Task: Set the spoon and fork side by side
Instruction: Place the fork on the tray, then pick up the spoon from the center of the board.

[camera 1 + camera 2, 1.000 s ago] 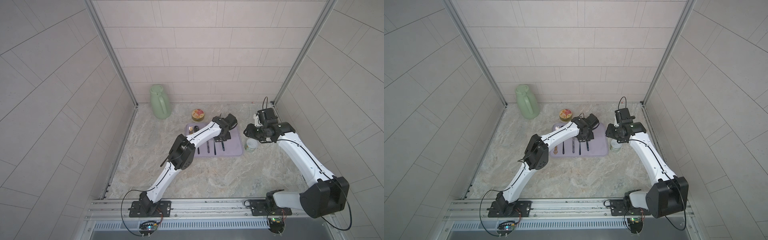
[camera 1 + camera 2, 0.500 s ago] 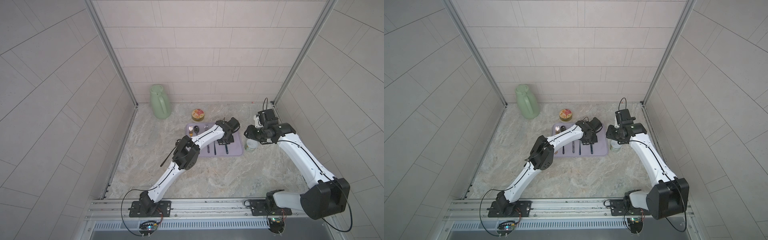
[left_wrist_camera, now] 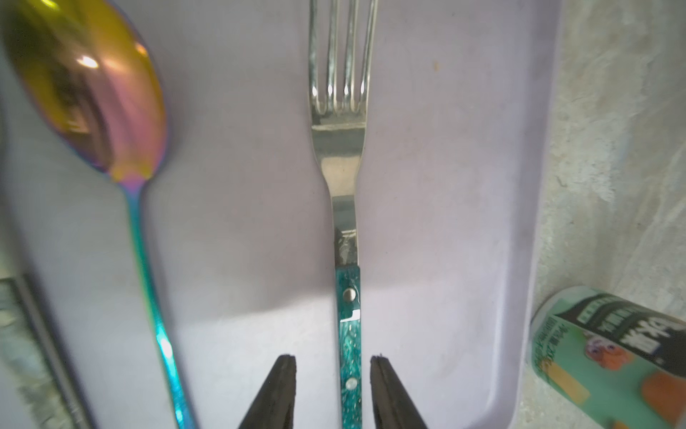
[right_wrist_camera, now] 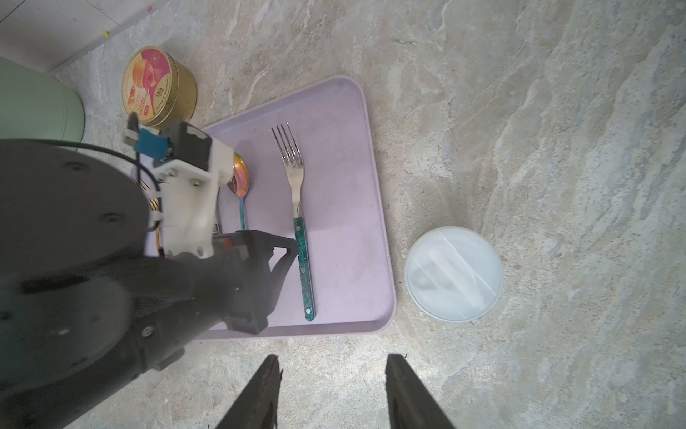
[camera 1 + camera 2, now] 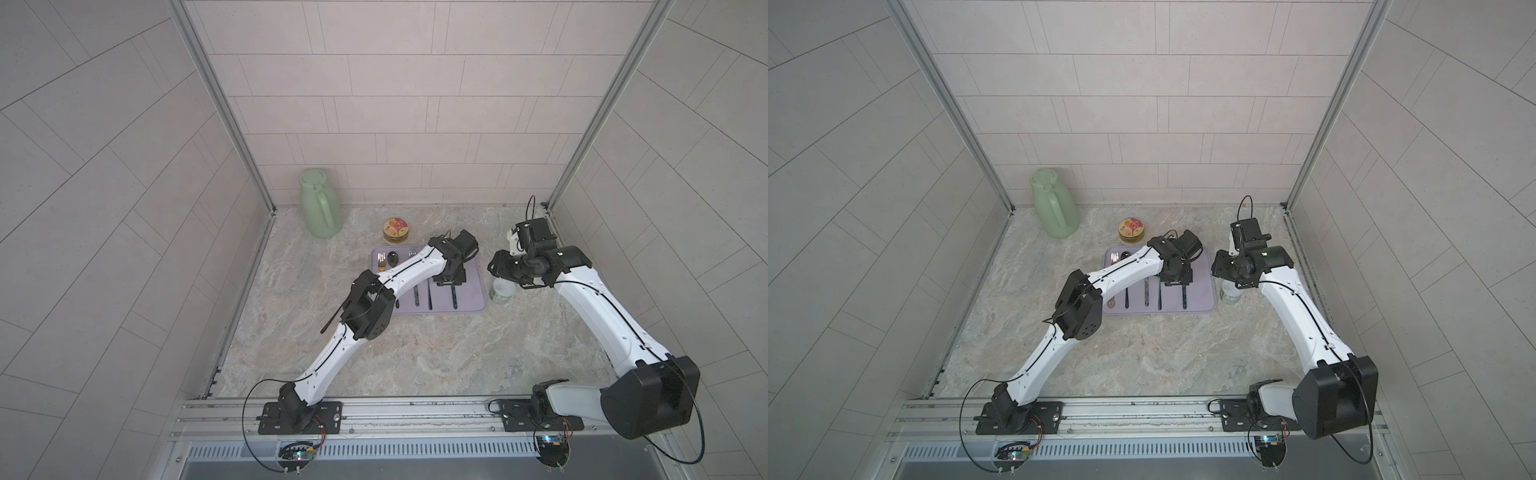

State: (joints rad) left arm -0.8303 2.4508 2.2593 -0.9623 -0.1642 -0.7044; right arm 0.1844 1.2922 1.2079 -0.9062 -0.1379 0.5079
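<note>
Two jaws of the left gripper (image 3: 333,357) stand narrowly parted astride the fork (image 3: 341,174) handle (axis twelve-to-six); spoon (image 3: 89,85) lies parallel at nine o'clock.

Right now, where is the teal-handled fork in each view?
In a top view: fork, rightmost handle on the purple tray.
In a top view: fork, same place.
Left wrist: fork centre, handle between open left gripper.
Right wrist: fork centre.
Shared landmark: the tray.

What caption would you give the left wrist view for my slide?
Left gripper open astride the handle of the fork, which lies parallel to the spoon on the purple tray.
</note>
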